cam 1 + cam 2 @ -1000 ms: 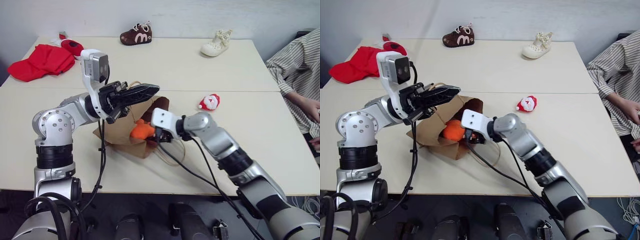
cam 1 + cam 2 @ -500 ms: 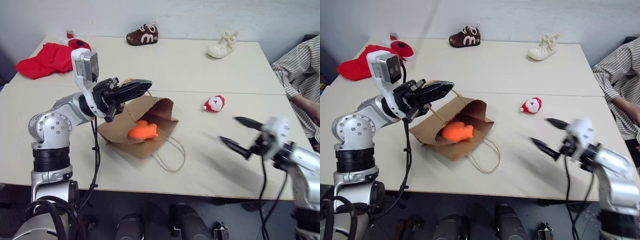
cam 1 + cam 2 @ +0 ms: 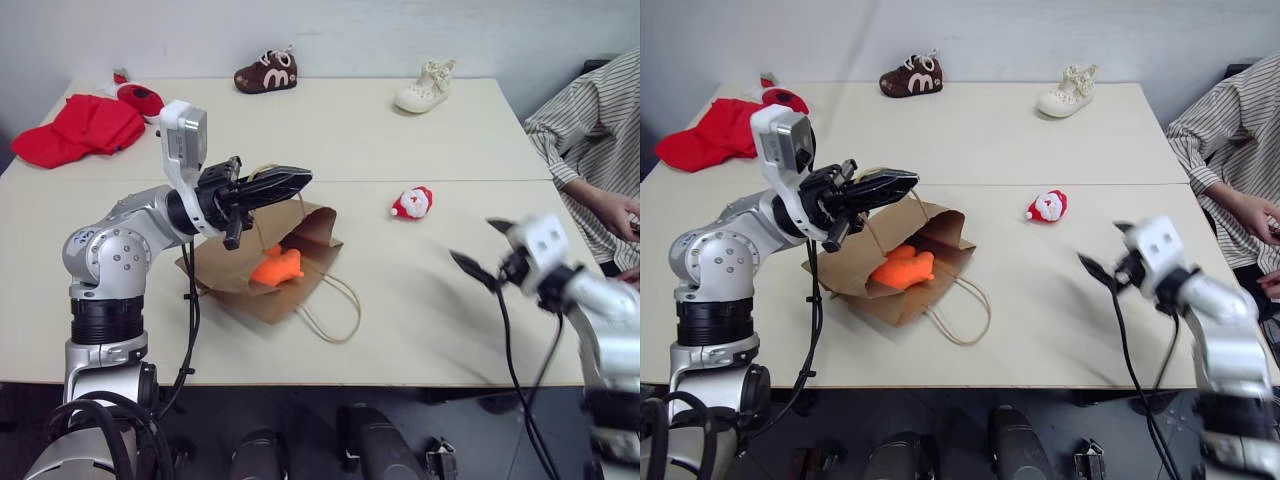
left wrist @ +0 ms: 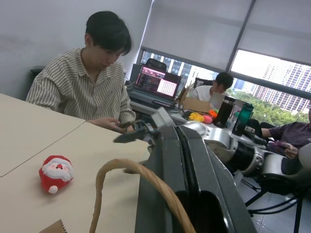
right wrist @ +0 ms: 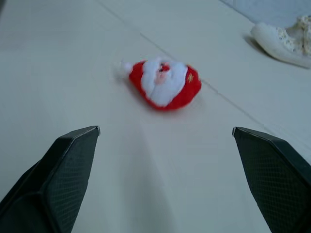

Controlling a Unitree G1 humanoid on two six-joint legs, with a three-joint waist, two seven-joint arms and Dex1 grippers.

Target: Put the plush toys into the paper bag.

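Santa toy [image 5: 164, 87]: soft, light, compressible; best pinched across body. Right gripper [image 5: 165, 179] spread wide, empty. Left gripper [image 3: 285, 182] clenched on bag handle [image 4: 131, 182].

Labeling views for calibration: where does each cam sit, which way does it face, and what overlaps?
Head stereo pair: looks forward and down over the table; both arms show, left tool shut on a paper bag handle, orange plush inside, right tool open.
Left wrist: looks along its shut fingers past the bag handle toward a seated person.
Right wrist: looks between its open fingers across the tabletop at the Santa plush.
Shared: all see the Santa plush.
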